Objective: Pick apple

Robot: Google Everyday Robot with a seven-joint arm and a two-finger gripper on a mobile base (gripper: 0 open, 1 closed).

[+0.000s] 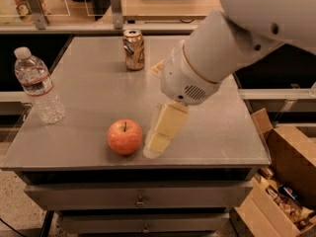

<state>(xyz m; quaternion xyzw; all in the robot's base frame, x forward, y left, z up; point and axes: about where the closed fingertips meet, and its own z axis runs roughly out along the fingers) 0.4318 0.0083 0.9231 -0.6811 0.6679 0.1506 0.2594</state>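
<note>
The apple [125,137], red-orange with a short dark stem, sits upright near the front edge of the grey table [94,90]. My gripper [158,141] hangs down from the big white arm [217,53], low over the table just to the right of the apple. It is close beside the apple, and I cannot see contact between them. Nothing is visibly held in it.
A gold soda can [134,49] stands at the back centre of the table. A clear water bottle [37,85] stands at the left edge. An open cardboard box [281,181] of goods sits on the floor at the right. Drawers run below the table front.
</note>
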